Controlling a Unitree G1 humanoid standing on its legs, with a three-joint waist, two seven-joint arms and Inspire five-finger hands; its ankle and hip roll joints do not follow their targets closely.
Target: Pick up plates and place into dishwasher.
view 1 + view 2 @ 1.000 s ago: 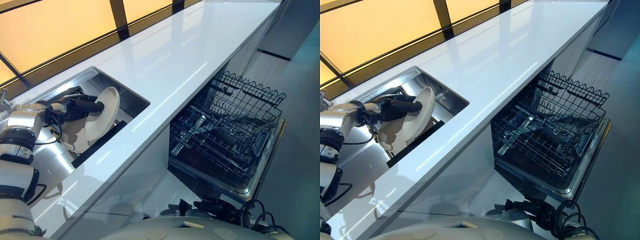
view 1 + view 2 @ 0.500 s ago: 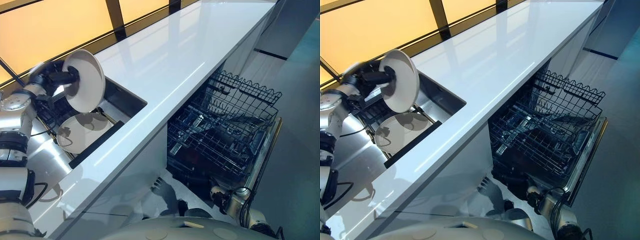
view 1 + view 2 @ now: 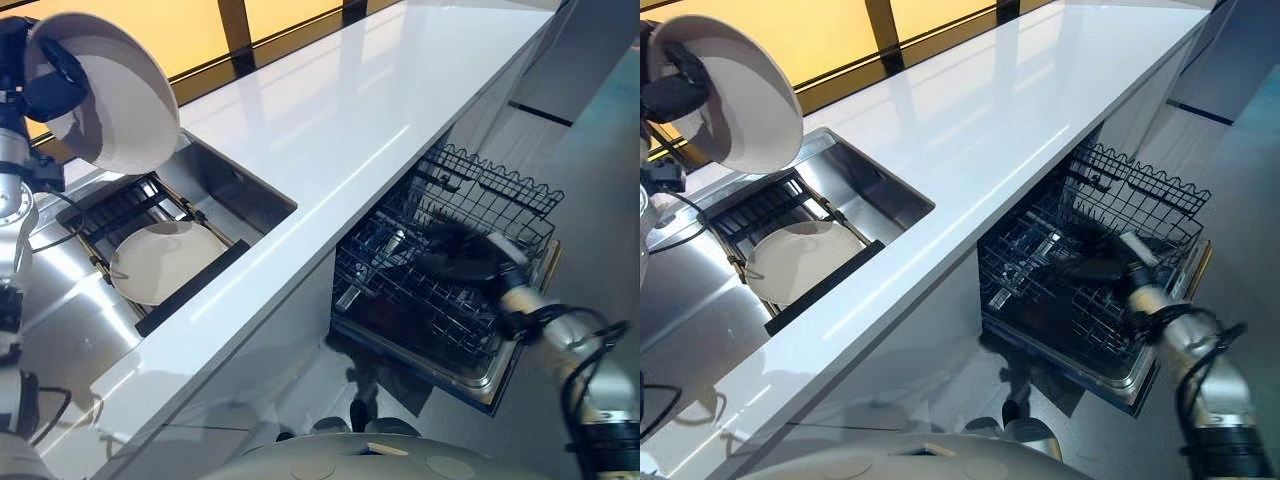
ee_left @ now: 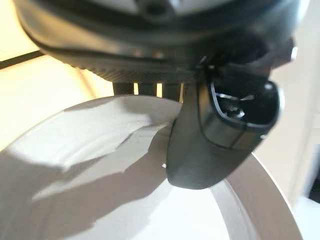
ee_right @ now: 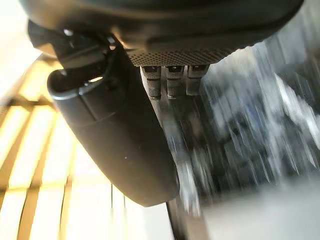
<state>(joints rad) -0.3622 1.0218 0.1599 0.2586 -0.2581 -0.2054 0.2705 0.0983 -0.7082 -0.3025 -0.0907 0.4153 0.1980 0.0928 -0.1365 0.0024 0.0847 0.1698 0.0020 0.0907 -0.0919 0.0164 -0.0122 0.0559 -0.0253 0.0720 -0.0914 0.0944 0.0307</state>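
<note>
At the far left, the left hand (image 3: pixel 45 85) is raised above the sink (image 3: pixel 245 195) and clamped on a white plate (image 3: pixel 115 100). The left wrist view shows the thumb (image 4: pixel 220 135) pressed onto the plate's inner face with the fingers behind the rim. The plate is held high, tilted so its hollow side faces up and away from the sink, clear of everything below.

Beneath it, a second white plate (image 3: pixel 165 262) lies nearly flat in the sink, resting on a dark rack (image 3: pixel 125 208) that spans the basin. A black strip (image 3: pixel 190 290) runs along the sink's near edge, just beside that plate.

The white desk (image 3: pixel 340 110) stretches from the sink toward the upper right, glossy and bare along its length.

Below the desk's front edge, the dishwasher (image 3: pixel 500 370) stands open with its wire basket (image 3: pixel 470 250) pulled out over the lowered door. The tines stand upright in rows.

At the right, the right hand (image 3: pixel 455 255) reaches in over the basket, its dark fingers spread low across the wire. In the right wrist view the thumb (image 5: pixel 110 135) stands apart from the fingers (image 5: pixel 170 82), which run out straight and hold nothing. The silver arm behind it comes in from the lower right corner, above the grey floor (image 3: pixel 590 200).
</note>
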